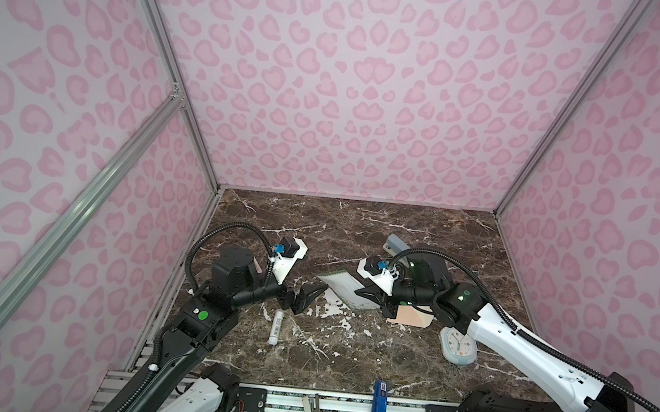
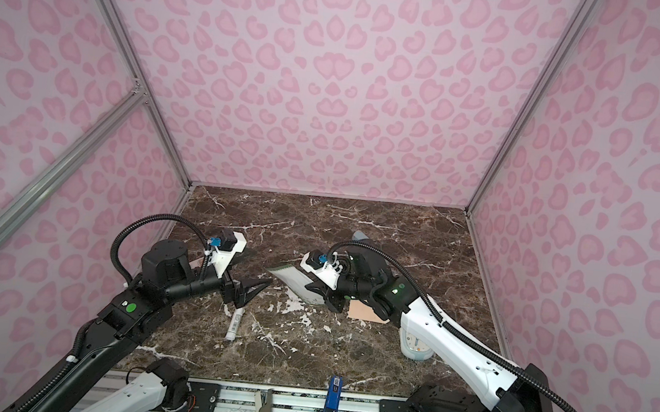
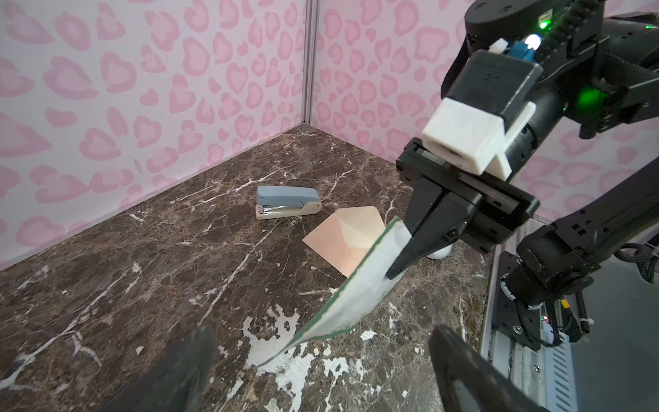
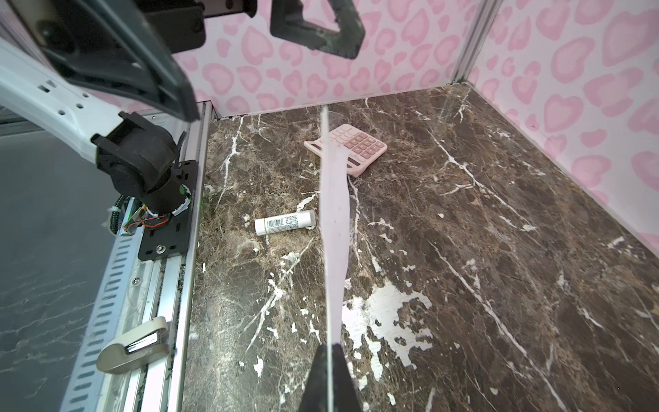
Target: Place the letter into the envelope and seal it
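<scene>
The letter [image 1: 340, 285] [image 2: 291, 281], a white card with a thin green border, hangs tilted above the marble table, bowed along its length. My right gripper [image 1: 368, 299] [image 4: 330, 356] is shut on one end of it, and the card runs edge-on away from the jaws [image 4: 333, 214]. My left gripper [image 1: 307, 296] [image 3: 321, 342] stands open just off the letter's free corner [image 3: 360, 289], with nothing between its fingers. The peach envelope [image 3: 342, 235] [image 1: 412, 318] lies flat beneath the right arm, its flap open and the cream inside showing.
A blue-grey stapler [image 3: 289, 203] lies behind the envelope. A white glue stick [image 1: 276, 326] lies near the left arm. A pink calculator [image 4: 353, 148] sits far left and a pale blue clock [image 1: 457, 346] under the right arm. Pink walls close three sides.
</scene>
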Controlling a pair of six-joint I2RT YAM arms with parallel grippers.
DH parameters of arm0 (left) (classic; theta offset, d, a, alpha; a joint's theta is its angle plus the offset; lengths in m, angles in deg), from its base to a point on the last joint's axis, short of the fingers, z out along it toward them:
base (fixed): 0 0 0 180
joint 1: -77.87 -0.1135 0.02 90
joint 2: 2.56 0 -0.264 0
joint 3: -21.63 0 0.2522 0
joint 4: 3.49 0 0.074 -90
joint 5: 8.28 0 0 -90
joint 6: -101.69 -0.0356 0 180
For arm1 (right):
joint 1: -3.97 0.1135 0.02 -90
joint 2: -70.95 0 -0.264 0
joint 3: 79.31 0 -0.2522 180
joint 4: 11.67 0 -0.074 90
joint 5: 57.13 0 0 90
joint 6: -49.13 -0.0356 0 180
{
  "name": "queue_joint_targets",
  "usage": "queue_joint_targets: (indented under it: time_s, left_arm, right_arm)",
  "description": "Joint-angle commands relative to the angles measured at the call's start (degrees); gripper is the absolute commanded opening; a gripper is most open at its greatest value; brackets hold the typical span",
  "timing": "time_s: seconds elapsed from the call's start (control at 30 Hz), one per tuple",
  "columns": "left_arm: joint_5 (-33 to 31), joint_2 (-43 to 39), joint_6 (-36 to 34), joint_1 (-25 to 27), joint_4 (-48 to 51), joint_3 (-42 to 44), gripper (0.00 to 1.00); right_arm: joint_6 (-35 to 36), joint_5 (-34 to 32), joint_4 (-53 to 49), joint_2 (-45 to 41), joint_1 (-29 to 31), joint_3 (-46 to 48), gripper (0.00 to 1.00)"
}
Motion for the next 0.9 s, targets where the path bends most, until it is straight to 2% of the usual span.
queue_joint_targets:
  time_s: [0.0, 0.23, 0.43, 0.77, 0.87]
  left_arm:
    - [2.5, 0.5, -1.1, 0.1, -3.3, 0.1, 0.95]
    - [5.6, 1.9, -0.7, 0.7, -4.5, 0.6, 0.90]
    - [7.4, 4.1, 0.0, 2.1, -5.4, 0.8, 0.81]
    - [9.1, 5.3, 0.0, 3.6, -4.5, 1.1, 0.59]
    - [8.9, 5.3, -0.3, 3.8, -3.7, 1.1, 0.49]
  right_arm:
    - [2.2, 0.8, -2.0, 0.4, 1.0, -0.9, 0.00]
    - [2.7, 0.6, -3.8, 0.8, 3.0, -2.0, 0.00]
    - [1.4, 2.1, -2.4, 0.2, 3.3, -1.9, 0.00]
    - [1.0, 1.6, -2.1, -1.1, 3.3, -1.0, 0.00]
    - [1.0, 1.0, -2.1, -1.2, 3.2, -0.8, 0.00]
